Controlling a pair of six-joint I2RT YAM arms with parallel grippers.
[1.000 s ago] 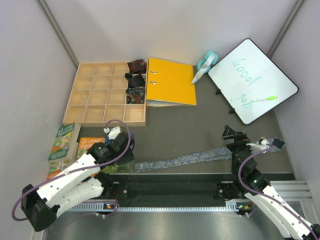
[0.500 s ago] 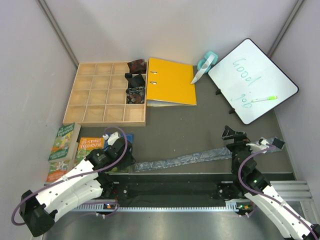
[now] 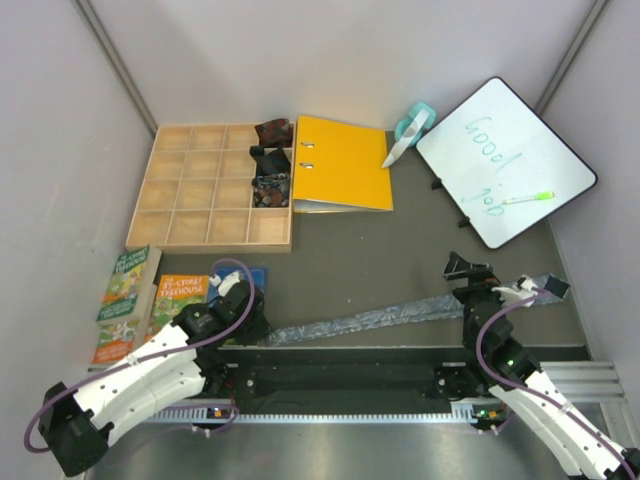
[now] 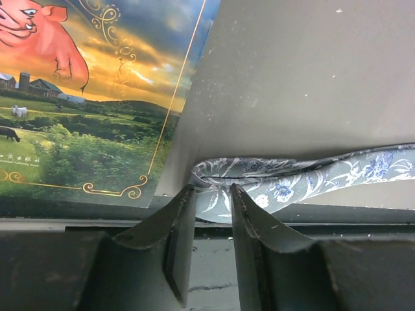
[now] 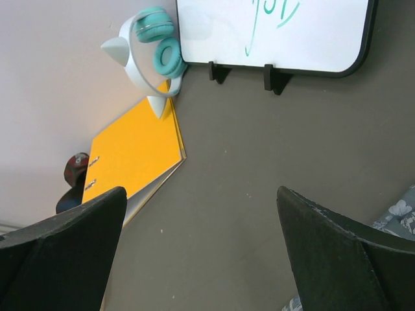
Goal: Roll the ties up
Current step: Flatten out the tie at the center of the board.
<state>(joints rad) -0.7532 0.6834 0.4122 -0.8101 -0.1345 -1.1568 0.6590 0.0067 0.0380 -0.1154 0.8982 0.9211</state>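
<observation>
A silvery grey-blue patterned tie (image 3: 400, 315) lies stretched along the near edge of the mat, its dark tip (image 3: 555, 287) at the right. My left gripper (image 3: 257, 328) is at its left end. In the left wrist view the tie's end (image 4: 292, 181) lies flat across the fingertips of the gripper (image 4: 213, 192), whose jaws stand a narrow gap apart, not pinching it. My right gripper (image 3: 462, 268) is wide open and empty above the tie's right part; in its wrist view (image 5: 201, 194) a bit of tie (image 5: 402, 217) shows. Dark red (image 3: 272, 131), black (image 3: 268, 158) and speckled (image 3: 270, 190) rolls sit in the tray.
A wooden compartment tray (image 3: 190, 190) stands at the back left, a yellow binder (image 3: 342, 163) beside it. Teal headphones (image 3: 412, 125) and a whiteboard (image 3: 505, 160) with a green marker (image 3: 527, 198) are at the back right. Books (image 3: 128, 283) lie left of my left gripper.
My left arm has moved toward the near edge and lowered onto the tie's left end. The tie and the right arm have not moved.
</observation>
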